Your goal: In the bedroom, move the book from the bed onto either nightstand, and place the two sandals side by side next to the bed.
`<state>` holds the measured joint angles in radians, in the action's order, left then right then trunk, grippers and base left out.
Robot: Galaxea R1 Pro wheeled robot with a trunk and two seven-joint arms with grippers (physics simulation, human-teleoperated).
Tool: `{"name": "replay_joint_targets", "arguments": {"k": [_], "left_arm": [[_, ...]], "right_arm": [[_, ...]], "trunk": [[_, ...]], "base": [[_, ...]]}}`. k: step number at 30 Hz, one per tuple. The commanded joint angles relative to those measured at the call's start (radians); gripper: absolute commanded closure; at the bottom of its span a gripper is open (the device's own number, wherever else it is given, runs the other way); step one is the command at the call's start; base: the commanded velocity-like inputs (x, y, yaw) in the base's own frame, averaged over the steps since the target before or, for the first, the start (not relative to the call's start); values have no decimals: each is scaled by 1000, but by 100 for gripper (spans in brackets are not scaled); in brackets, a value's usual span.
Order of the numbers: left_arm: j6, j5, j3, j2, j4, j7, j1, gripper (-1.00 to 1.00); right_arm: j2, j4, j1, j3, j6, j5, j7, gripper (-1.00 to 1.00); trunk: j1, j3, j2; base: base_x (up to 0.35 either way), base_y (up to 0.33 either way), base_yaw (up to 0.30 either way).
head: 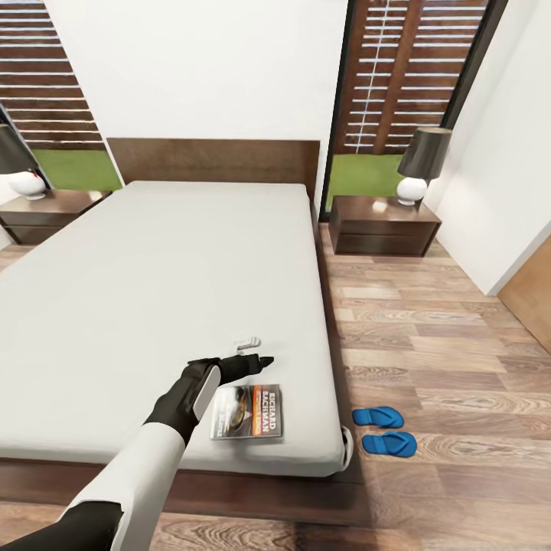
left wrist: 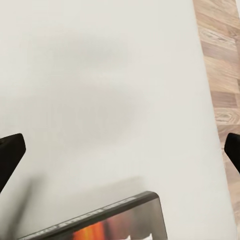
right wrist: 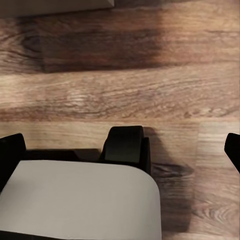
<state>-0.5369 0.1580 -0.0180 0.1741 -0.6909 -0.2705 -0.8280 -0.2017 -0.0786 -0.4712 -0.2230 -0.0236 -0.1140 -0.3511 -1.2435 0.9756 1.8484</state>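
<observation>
In the head view, nearest the camera, the robot's left arm, white forearm and black wrist, reaches up from the lower edge over the bed (head: 153, 291), a large low platform with a dark brown wooden frame and a plain pale grey mattress. The left gripper (head: 256, 352) hangs just above the mattress near the bed's foot corner; one white finger and one dark finger show wide apart, with nothing between them. Just beside the gripper, toward the foot of the bed, lies one thin paperback book (head: 246, 412) with a dark cover, an orange band and white "RICHARD BACHMAN" lettering, flat on the mattress; the wrist overlaps its far left corner. On the brown wood-plank floor (head: 428, 344) beside that same bed corner lie two bright blue flip-flop sandals (head: 378, 417) (head: 389, 443), side by side and close together. Two low dark brown nightstands flank the headboard, one (head: 383, 223) in full sight, the other (head: 46, 214) cut off by the picture's edge. Each carries a white-based lamp with a dark shade (head: 421, 164).

In the left wrist view, the two black fingertips (left wrist: 10, 155) stand at opposite edges, wide apart, over bare mattress (left wrist: 100, 90); only a corner of the book (left wrist: 115, 220) shows, cut off by the picture's edge.

In the right wrist view, dark fingertips (right wrist: 10, 155) sit wide apart at the edges above wood planks (right wrist: 120, 85), holding nothing; a pale grey and black part of the robot (right wrist: 85, 200) lies below them, its identity unclear.
</observation>
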Motion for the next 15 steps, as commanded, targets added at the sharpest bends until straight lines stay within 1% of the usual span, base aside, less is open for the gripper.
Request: {"name": "replay_joint_targets", "arguments": {"k": [1, 11, 15], "left_arm": [[-8, 8, -2, 0, -1, 1, 0, -100], [-8, 9, -2, 0, -1, 1, 0, -100], [-8, 9, -2, 0, -1, 1, 0, -100]], "right_arm": [[-1, -3, -1, -9, -2, -10, -2, -100], [-1, -3, -1, -9, -2, -10, -2, -100], [-1, -3, -1, -9, -2, -10, -2, -100]], "trunk": [[-4, 4, 8], [-42, 35, 78], [-42, 35, 78]], "base": [[0, 0, 0], [0, 0, 0], [0, 0, 0]]}}
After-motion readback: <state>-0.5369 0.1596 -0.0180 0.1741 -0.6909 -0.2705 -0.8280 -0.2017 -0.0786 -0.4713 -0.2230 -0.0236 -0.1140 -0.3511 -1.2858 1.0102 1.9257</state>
